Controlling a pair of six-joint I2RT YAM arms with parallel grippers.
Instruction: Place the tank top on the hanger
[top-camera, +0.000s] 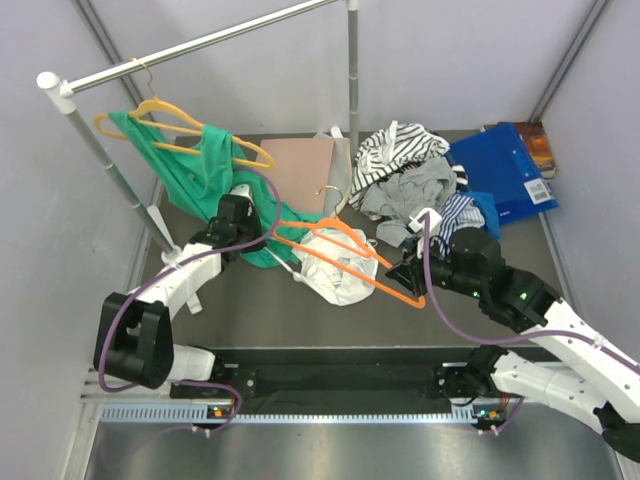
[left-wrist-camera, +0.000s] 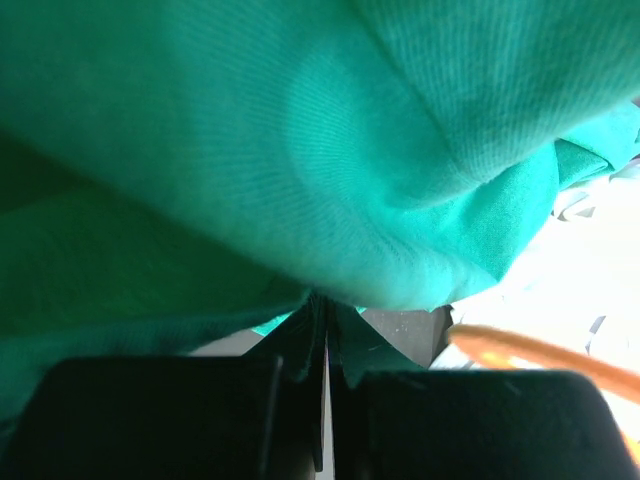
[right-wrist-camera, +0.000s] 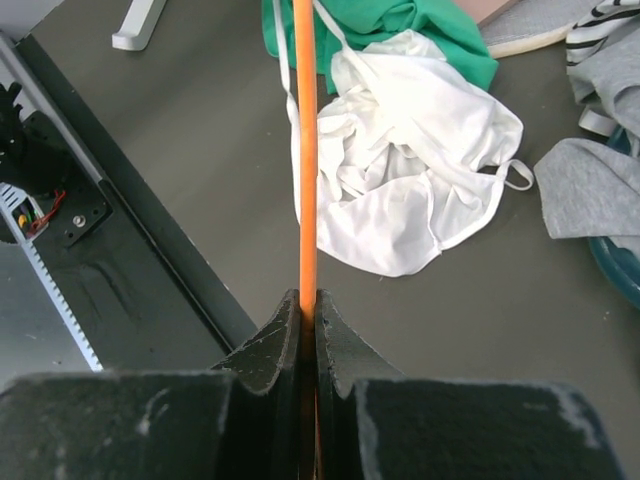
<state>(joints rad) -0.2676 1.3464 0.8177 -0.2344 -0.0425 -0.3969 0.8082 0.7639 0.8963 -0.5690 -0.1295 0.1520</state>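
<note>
Orange plastic hanger clamped in right claw, jaws closed tight on the bar. Beyond, white tank top crumpled on table, partly beneath hanger, not threaded. Farther, left claw closed on a strap of the tank top; hold unconfirmed. Step judged: positioning hanger. Next: free a strap, feed hanger arm through.
</note>
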